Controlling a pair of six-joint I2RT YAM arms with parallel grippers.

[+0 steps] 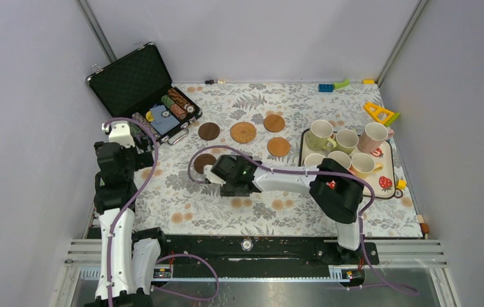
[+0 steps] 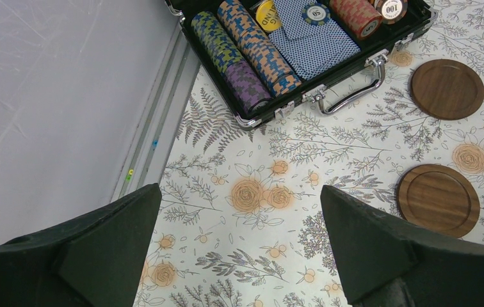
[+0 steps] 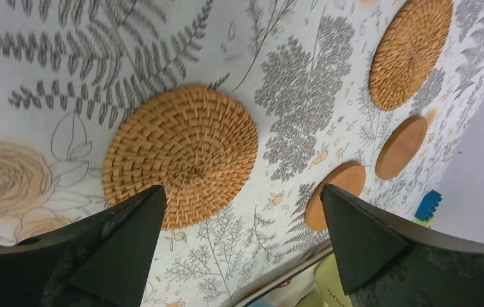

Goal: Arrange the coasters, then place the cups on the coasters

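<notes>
Woven coaster (image 3: 188,157) lay flat on floral worktop (image 3: 47,77) just under right jaws, spread wide and empty, offset toward one finger; round, no long axis. Left jaws, also spread, hung well apart near poker case (image 2: 271,110).

— That near coaster (image 3: 180,157) is woven rattan, rough and matt. The small discs (image 3: 401,147) past it look smooth, cork or pale wood, hard to tell.
— The dark coasters (image 2: 447,88) are grained wood, satin. Shiny metal fittings on the case (image 1: 130,80), glossy ceramic mugs (image 1: 321,134), matt printed tablecloth (image 2: 258,160).
</notes>
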